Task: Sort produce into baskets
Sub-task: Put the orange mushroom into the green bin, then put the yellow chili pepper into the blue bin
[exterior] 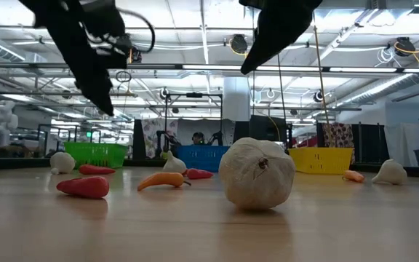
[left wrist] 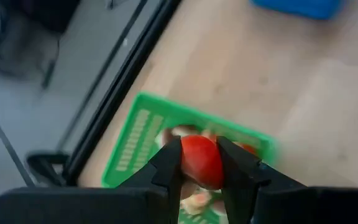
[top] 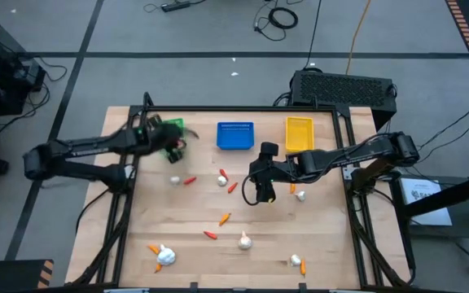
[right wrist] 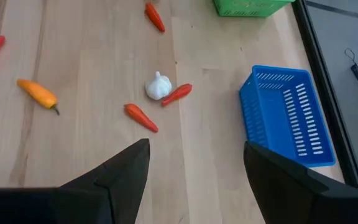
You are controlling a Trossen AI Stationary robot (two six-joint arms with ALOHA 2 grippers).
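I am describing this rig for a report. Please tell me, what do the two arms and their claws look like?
Both arms are dark, almost black, built of slim jointed segments. The left arm carries a looping black cable near its wrist. The left claw has two thick black fingers with angular tips. The right claw has two flat black fingers, wedge-shaped.

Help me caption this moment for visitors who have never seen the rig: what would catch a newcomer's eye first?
The left gripper is shut on a round red vegetable, held above the green basket at the table's back left. In the low view a big white garlic bulb fills the foreground. The right gripper hangs open over mid-table, near the blue basket and scattered red peppers.
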